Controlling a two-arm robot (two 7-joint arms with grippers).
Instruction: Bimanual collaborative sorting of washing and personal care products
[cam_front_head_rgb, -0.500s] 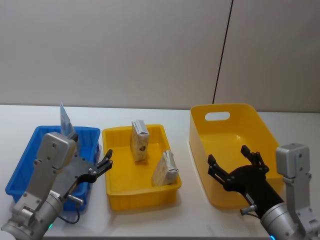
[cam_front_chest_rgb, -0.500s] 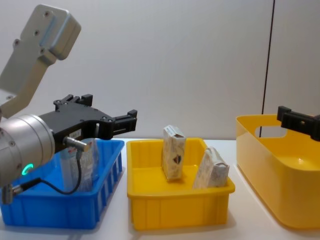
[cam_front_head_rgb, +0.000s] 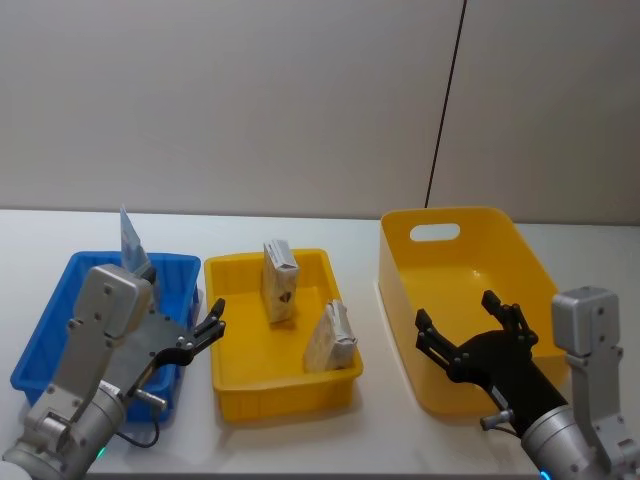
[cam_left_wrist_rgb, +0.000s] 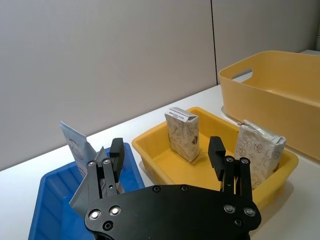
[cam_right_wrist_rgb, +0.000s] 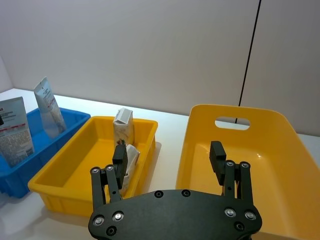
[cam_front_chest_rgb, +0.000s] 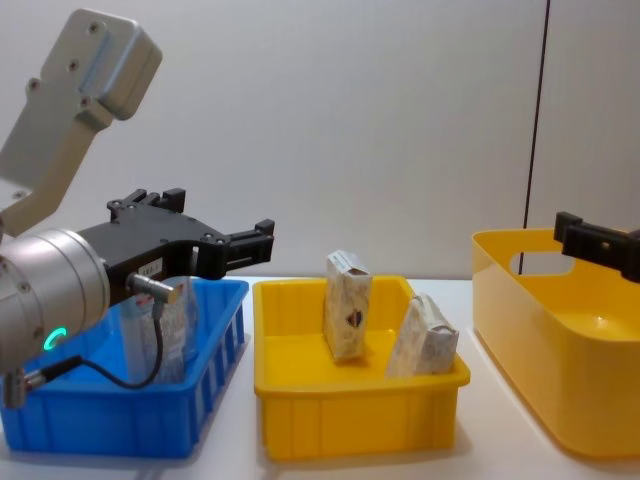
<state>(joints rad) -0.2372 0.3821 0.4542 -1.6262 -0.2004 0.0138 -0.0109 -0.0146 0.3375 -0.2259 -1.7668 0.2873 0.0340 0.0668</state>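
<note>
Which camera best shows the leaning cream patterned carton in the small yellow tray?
The left wrist view: the leaning cream patterned carton is near and almost unobstructed. Head and chest views show it smaller; in the right wrist view the right gripper partly hides it.

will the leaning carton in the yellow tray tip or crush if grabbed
Probably light and somewhat crushable: the carton looks like thin card. It sits tilted in the yellow tray, so a nudge would likely slide or topple it. Its flat faces should pinch well.

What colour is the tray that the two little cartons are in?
Yellow: the tray shows best in the head view.
</note>
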